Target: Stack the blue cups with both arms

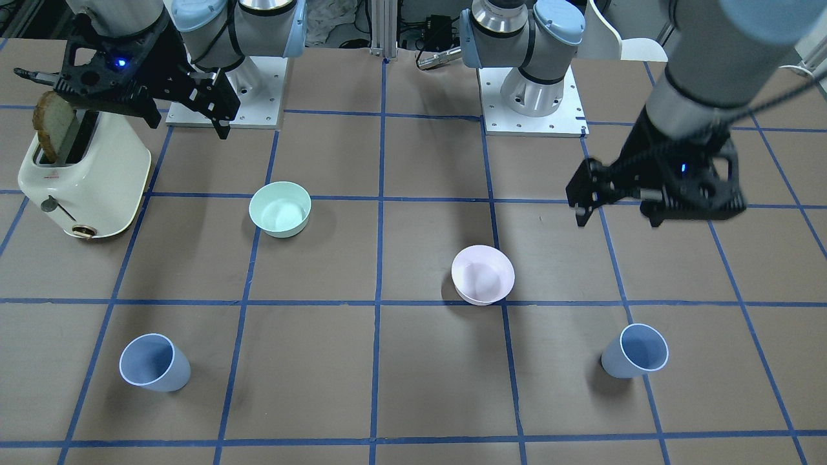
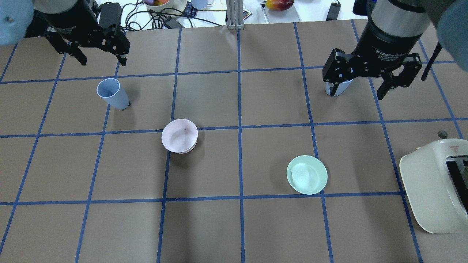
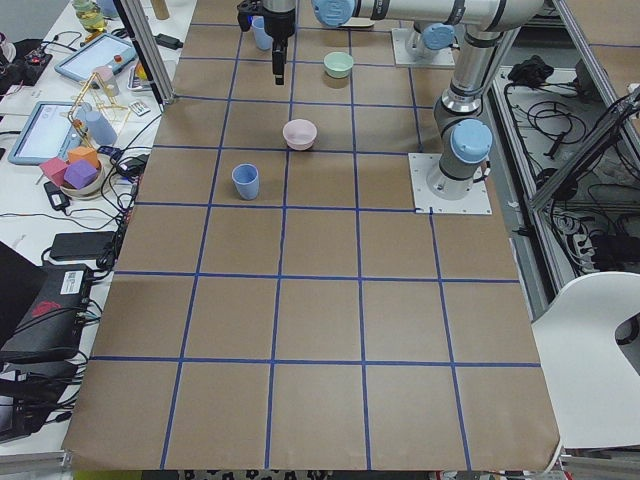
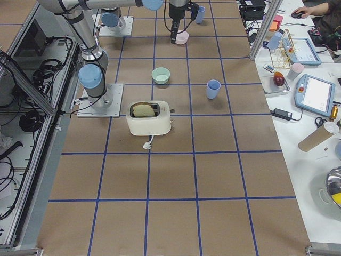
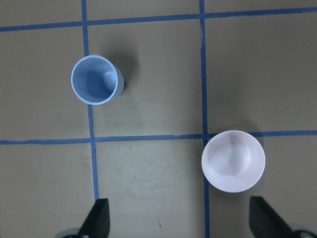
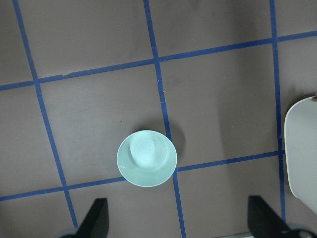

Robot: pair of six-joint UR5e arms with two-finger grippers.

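Two pale blue cups stand upright on the table. One (image 2: 113,94) is on my left side, also in the front view (image 1: 635,351) and in the left wrist view (image 5: 96,80). The other (image 1: 155,363) is on my right side, partly hidden behind my right gripper in the overhead view (image 2: 339,87). My left gripper (image 2: 103,63) hangs open and empty high above the table, off to one side of the left cup. My right gripper (image 2: 355,94) is open and empty, high above the table. The right wrist view shows no cup.
A pale pink bowl (image 2: 179,136) sits left of centre, and a mint-green bowl (image 2: 307,174) right of centre. A cream toaster (image 1: 87,171) holding a slice of toast stands on the table's right side. Blue tape lines grid the brown table.
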